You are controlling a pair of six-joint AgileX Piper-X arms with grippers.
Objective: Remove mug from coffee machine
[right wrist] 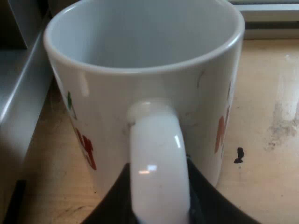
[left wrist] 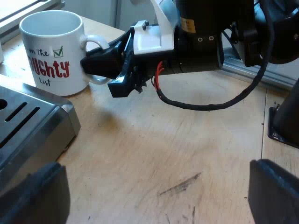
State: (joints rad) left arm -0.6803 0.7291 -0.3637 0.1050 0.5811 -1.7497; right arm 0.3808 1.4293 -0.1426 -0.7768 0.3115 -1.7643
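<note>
Right wrist view: my right hand (right wrist: 158,186) pinches the white handle (right wrist: 159,149) of the mug (right wrist: 140,84), one black finger pressed against each side of the loop, with the empty mug upright on the wooden counter (right wrist: 266,93). Seen from the left wrist view, the mug stands on bare wood just beside the slotted metal drip tray (left wrist: 28,116) of the espresso machine (left wrist: 46,140), off the tray; whether it touches the tray's edge I cannot tell. My left hand (left wrist: 154,196) hangs low over the counter, fingers spread wide and holding nothing, well apart from the mug. By my reading the mug is off the machine and the step in hand is the set-down. The next move calls for parting the right fingers enough to free the handle, then backing straight out from the loop so neither finger drags or tips the mug toward the tray.
</note>
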